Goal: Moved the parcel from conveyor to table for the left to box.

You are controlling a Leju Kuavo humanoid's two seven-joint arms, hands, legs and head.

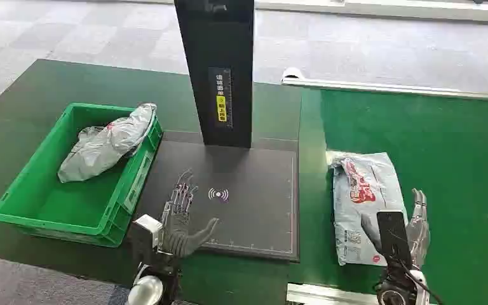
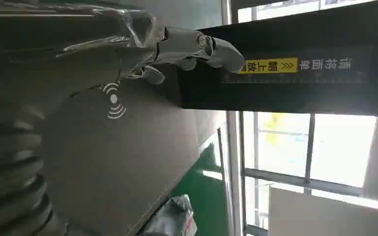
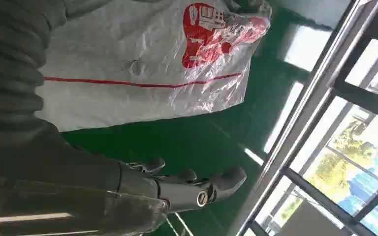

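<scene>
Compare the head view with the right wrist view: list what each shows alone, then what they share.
Head view alone: the green crate holding a grey bag, the black scan pad with its upright post, and the left hand open over the pad.
Right wrist view alone: window frames with trees outside.
Both: the grey parcel with red print on the green belt, and the right hand open beside it.

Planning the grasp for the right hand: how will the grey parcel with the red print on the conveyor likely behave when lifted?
The parcel is a wrinkled plastic mailer lying flat, so it will probably sag and fold rather than stay stiff. Its glossy film looks slippery. It seems thin, so likely light, and unlikely to roll.
</scene>
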